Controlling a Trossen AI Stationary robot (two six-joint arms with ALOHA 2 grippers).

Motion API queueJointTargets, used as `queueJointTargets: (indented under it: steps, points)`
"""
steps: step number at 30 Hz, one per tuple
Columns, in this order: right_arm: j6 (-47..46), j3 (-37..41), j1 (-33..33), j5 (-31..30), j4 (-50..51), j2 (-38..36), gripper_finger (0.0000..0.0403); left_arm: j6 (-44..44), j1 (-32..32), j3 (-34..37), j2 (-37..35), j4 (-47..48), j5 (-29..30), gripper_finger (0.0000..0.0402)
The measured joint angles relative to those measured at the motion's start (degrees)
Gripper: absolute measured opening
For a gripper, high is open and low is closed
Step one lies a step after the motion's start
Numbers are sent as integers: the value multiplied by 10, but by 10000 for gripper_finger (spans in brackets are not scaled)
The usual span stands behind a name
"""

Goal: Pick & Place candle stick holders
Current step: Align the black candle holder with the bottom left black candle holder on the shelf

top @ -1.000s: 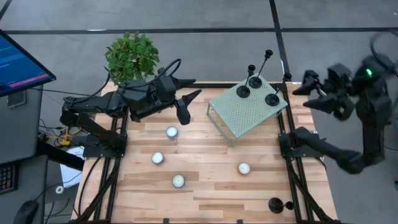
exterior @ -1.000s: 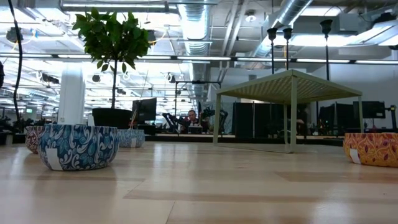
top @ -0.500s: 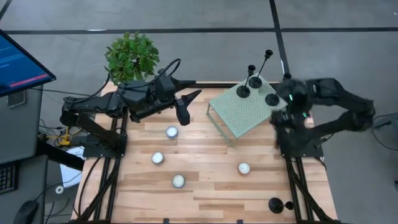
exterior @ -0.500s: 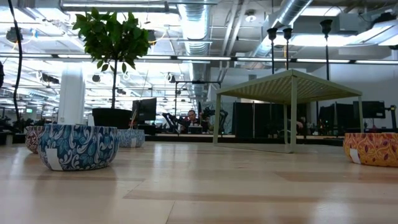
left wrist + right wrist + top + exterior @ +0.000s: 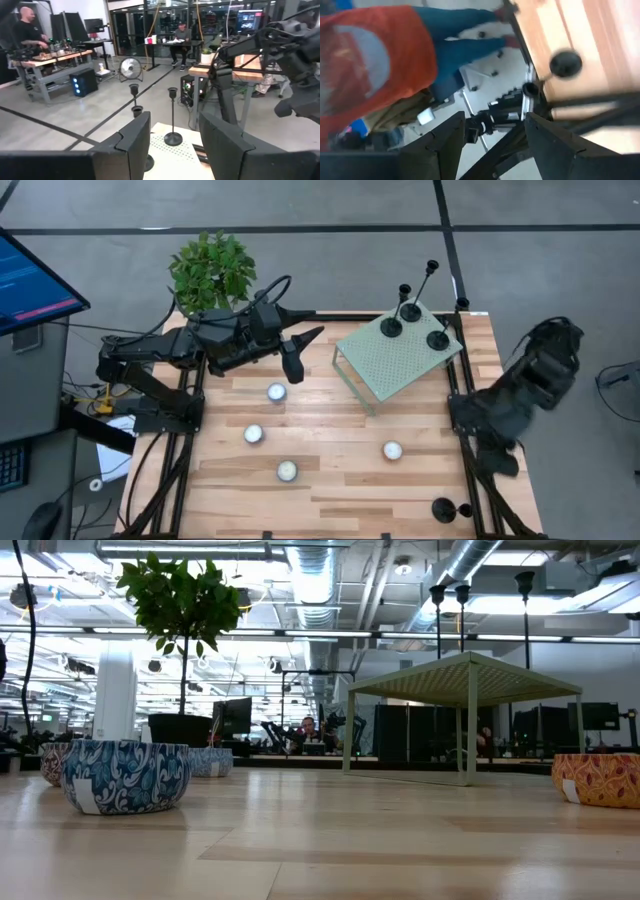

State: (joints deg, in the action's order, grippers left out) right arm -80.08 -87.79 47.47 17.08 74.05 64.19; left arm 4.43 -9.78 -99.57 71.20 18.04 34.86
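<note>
A wooden counter (image 5: pixel 330 470) is seen from above, with a robot arm on each side. Toward the far right of it stands a pale green perforated stand (image 5: pixel 395 360), a small raised platform on thin legs. Three black candle stick holders stand upright on the stand's far corner, stems vertical and cups at the top: a tall one (image 5: pixel 415 295) with a long thin stem, a shorter one (image 5: pixel 391 326) to its left, and a short one (image 5: pixel 438 338) to its right. In the level view their cups show high above the platform's top. A fourth candle stick holder (image 5: pixel 447 508) stands upright at the near right corner of the counter.

The left pincer (image 5: pixel 298 348) hovers above the far left part of the counter, pointing right toward the stand, its fingers spread wide and holding nothing. In its wrist view the upright holders appear beyond the parted fingers.

The right pincer (image 5: pixel 492 132) is off the counter's right edge, folded low beside its base; its fingers are parted and empty, with the fourth holder's base visible beyond them.

Four white tealight candles (image 5: pixel 276 392) sit scattered across the middle of the counter. A leafy potted plant (image 5: pixel 212 268) stands at the far left corner.
</note>
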Motion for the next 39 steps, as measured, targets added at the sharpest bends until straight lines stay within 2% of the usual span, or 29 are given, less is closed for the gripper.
queueJointTargets:
  steps: [5, 8, 11, 15, 18, 26, 29, 39]
  points:
    - [-140, 0, 123, -58, 2, 29, 200, 12, -1, 0, 0, 0, -24, 173]
    - [-199, 0, 163, -66, -5, 53, 219, 31, -1, 0, 0, 1, -29, 186]
    - [-213, 0, 178, -72, -27, 80, 254, 32, -1, 0, 0, 3, -29, 205]
    - [-203, 0, 188, -121, -17, 125, 295, 33, -1, 0, 0, 11, -29, 231]
    - [-194, 0, 189, -132, -16, 158, 309, 33, -1, 0, -3, 32, -29, 245]
    - [-92, 0, 188, -96, -74, 225, 311, 33, -1, 0, -9, 72, -28, 255]
    - [-55, 0, 180, -78, -63, 241, 311, 33, -1, 0, -11, 72, -28, 255]
    - [-10, 0, 175, -97, 18, 248, 311, 33, -1, 0, -12, 79, -28, 255]
